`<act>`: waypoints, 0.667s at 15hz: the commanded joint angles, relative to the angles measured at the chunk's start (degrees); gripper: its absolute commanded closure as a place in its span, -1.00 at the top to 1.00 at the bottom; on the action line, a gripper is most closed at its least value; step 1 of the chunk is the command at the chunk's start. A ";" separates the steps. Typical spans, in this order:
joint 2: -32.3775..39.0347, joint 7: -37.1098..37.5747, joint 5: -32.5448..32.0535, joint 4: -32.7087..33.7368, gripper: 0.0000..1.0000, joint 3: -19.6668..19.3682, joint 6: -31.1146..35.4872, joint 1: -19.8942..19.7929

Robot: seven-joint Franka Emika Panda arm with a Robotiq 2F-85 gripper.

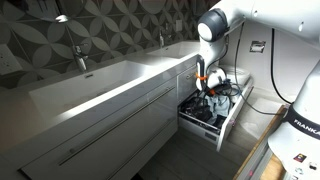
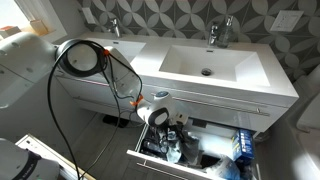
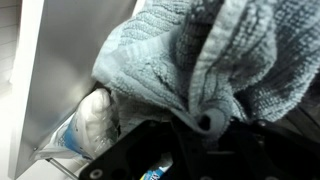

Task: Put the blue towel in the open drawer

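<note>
A bathroom with a dark, petal-patterned tile wall [image 1: 110, 25] holds a long white vanity [image 1: 100, 95] with two basins, each under a chrome faucet [image 2: 222, 30]. Its lower drawer [image 1: 222, 122] stands pulled out at the end nearest the robot, crowded with dark clutter.

The white arm [image 1: 222, 25] bends over the vanity's corner and points down at a slant, with the wrist sunk into the drawer's opening. The tool [image 1: 208, 88] sits low among the contents in both exterior views, and neither shows its jaws.

The wrist view shows the blue towel [image 3: 200, 50]. It is bunched in thick folds right against the lens, above the drawer's dark contents and beside a pale bottle-like shape [image 3: 95, 120]. The tool is clamped on the towel. An exterior view alone shows a black cable [image 2: 85, 57] looped on the arm and a blue packet [image 2: 241, 145] at the drawer's far end.
</note>
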 commanded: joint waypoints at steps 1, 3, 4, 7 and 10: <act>5.03 -1.43 -0.33 8.44 -0.87 1.16 -3.52 -3.50; 6.87 -2.07 -0.64 11.81 -0.87 1.79 -5.53 -5.18; 7.74 -2.82 -0.90 13.38 -0.87 2.49 -5.92 -6.23; 9.69 -5.39 -1.39 17.25 -0.87 4.85 -7.66 -8.94; 12.05 -7.11 -1.66 21.37 -0.87 5.78 -9.25 -10.65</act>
